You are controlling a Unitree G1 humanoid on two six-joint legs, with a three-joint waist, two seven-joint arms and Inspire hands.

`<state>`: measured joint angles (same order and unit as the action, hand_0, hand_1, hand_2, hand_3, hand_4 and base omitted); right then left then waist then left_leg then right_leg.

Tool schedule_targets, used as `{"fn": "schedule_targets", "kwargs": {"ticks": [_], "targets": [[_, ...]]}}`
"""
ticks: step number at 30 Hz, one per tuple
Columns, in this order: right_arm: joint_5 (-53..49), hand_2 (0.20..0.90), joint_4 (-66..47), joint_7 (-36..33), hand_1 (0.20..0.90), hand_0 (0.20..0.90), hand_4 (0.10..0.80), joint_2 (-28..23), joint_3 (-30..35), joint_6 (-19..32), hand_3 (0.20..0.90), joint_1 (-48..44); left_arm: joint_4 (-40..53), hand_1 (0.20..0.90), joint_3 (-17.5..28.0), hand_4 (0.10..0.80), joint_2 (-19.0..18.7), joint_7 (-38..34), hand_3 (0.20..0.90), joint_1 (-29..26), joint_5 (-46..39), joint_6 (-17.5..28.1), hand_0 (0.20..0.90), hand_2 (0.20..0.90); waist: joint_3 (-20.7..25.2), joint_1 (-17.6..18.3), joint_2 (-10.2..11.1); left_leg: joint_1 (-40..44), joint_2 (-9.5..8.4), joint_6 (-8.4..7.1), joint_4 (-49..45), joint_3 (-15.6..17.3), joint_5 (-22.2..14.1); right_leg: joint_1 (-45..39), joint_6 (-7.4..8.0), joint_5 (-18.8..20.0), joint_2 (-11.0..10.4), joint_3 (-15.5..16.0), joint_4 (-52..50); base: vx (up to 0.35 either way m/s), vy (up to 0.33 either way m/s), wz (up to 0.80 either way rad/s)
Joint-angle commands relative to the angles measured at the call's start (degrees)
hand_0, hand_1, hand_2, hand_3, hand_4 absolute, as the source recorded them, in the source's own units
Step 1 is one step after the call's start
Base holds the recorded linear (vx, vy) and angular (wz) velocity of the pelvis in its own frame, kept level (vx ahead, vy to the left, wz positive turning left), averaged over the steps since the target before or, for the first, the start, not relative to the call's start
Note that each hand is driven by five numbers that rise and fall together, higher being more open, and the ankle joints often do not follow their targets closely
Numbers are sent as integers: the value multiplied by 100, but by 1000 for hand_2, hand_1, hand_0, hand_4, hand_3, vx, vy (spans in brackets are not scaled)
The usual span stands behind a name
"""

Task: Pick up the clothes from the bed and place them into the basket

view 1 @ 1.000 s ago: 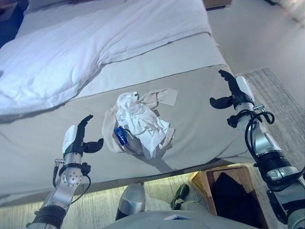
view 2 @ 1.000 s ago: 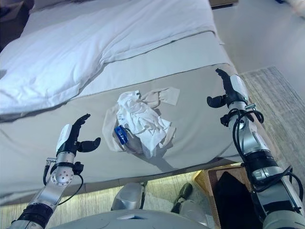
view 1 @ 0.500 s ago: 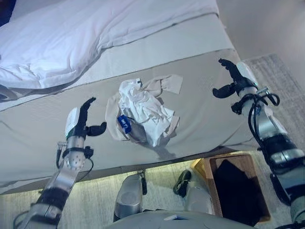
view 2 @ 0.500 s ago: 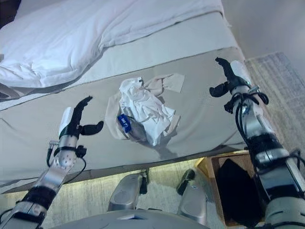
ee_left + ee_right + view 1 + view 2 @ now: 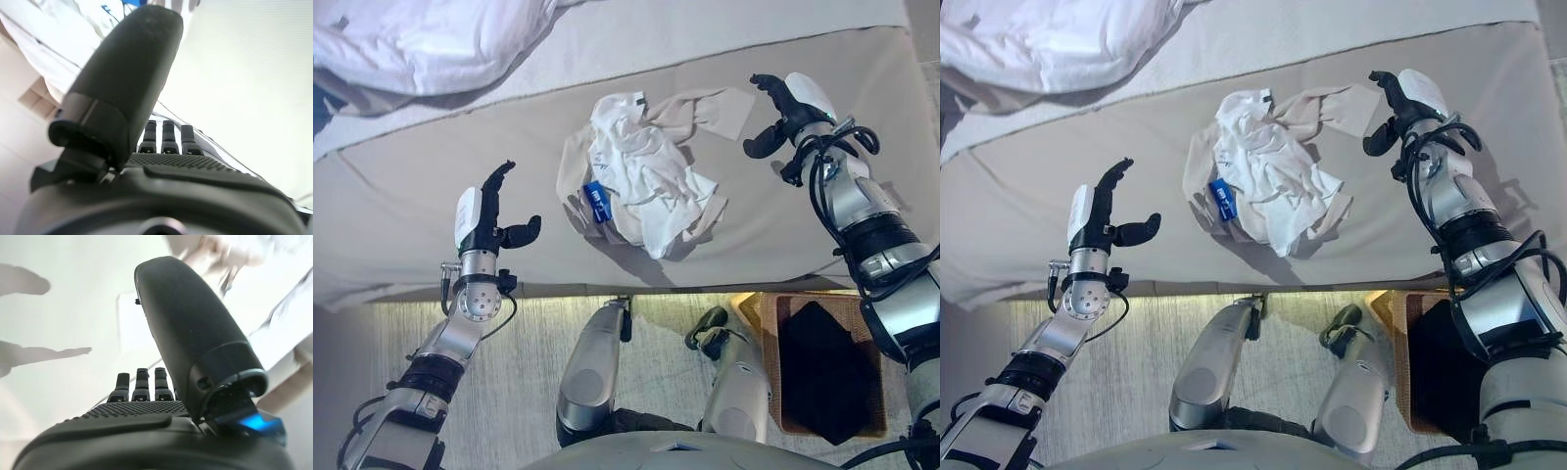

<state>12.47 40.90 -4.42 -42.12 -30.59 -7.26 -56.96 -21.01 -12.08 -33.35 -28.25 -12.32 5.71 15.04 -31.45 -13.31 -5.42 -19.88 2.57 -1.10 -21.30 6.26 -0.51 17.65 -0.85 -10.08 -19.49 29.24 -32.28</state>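
A crumpled pile of white and beige clothes (image 5: pixel 646 166) with a blue tag lies on the grey bed sheet (image 5: pixel 431 186) near the bed's front edge. My left hand (image 5: pixel 481 220) hovers open over the sheet, to the left of the pile and apart from it. My right hand (image 5: pixel 781 113) is open just right of the pile's beige piece, above the sheet. A wicker basket (image 5: pixel 771 323) stands on the floor at the lower right, with a dark cloth (image 5: pixel 827 367) in it. In the left wrist view the open hand (image 5: pixel 146 83) shows with the clothes (image 5: pixel 93 14) beyond it.
A white duvet (image 5: pixel 421 39) is bunched at the far left of the bed. The bed's front edge (image 5: pixel 607 289) runs across the middle, with a lit gap under it. A pale rug (image 5: pixel 529 392) covers the floor in front.
The camera has tilted down and nearer, so the bed slid up in view and more of the basket shows. Both hands stay open; the right hand is now closer to the pile.
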Motion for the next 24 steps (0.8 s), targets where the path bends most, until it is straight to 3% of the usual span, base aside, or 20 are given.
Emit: {"fn": "schedule_targets", "kwargs": {"ticks": [1, 14, 24], "targets": [[253, 900, -131, -166, 900, 900, 800, -37, -318, 78, 900, -1145, 946, 900, 156, 800, -411, -412, 900, 70, -189, 331, 900, 900, 166, -274, 56, -324, 3, -107, -997, -223, -890, 94, 213, -7, 69, -408, -227, 2, 30, 20], [985, 900, 61, 129, 900, 900, 800, 529, -657, -220, 900, -1258, 1438, 900, 116, 800, -568, -422, 900, 272, -162, 233, 900, 900, 166, -683, 198, -1242, -147, 53, -1600, -436, -1107, 782, 348, -50, -96, -367, -752, 10, 33, 17], [1023, 900, 1119, 202, 900, 900, 800, 796, -792, -357, 900, -1465, 1756, 900, -33, 800, -704, -460, 900, 182, -142, 207, 900, 900, 166, -869, 83, -1852, -247, 191, -1854, -545, -1184, 1316, 507, -1, -186, -421, -1003, 22, 27, 15]]}}
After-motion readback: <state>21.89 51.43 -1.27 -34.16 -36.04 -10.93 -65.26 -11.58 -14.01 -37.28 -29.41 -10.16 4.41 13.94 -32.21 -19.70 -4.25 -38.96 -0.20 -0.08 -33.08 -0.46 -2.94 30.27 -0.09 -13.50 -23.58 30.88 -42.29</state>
